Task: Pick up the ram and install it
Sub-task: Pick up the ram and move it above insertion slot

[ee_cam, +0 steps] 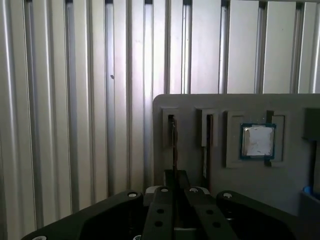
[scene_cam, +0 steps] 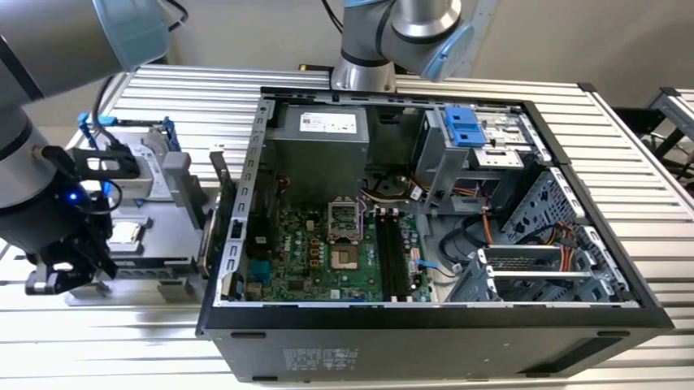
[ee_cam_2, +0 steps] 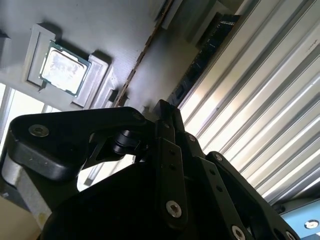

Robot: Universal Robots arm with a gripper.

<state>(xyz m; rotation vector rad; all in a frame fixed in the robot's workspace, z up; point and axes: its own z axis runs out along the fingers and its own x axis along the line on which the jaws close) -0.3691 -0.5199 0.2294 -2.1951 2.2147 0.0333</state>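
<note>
Gripper (ee_cam: 174,176) down at gray holder (ee_cam: 190,102), fingers (ee_cam: 182,180) pinched together on ram (ee_cam: 173,142). Thin stick stands on edge in slot, running straight ahead from them. Light, stiff, fragile, I judge: grip flat faces near mid-length, off contacts, no twisting.

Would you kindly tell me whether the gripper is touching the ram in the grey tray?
Cannot tell. In the first wrist view the ram, seen edge-on, runs right up to the gripper, but neither contact nor a gap shows plainly.
</note>
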